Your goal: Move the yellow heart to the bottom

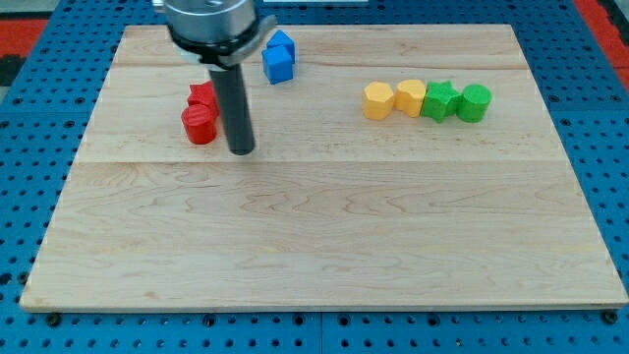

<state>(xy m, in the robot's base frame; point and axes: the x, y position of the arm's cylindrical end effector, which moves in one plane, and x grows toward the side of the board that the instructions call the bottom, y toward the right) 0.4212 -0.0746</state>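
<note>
Near the view's upper left, the dark rod [234, 103] comes down from its metal mount, and my tip [242, 152] rests on the wooden surface [324, 246]. No jaws exist on this arm, so nothing is grasped or released; the rod simply ends in a blunt tip.

Just to the tip's left sit two red blocks. The red cylinder [199, 125] lies closest, a little apart from the rod, and a second red block [201, 95] touches it from above; its shape cannot be made out, since the rod partly covers it. Up and to the right of the rod, close to the surface's top edge, stand two blue blocks pressed together, a blue cube [277, 66] with another blue block [282, 42] behind it.

Well apart, on the view's right, four blocks form a tight row. From left to right they are an orange-yellow block [378, 100], the yellow heart [410, 97], a green star [440, 100] and a green cylinder [475, 102], each touching its neighbour. The heart thus sits in the upper half of the surface, second in that row, far from the tip.
</note>
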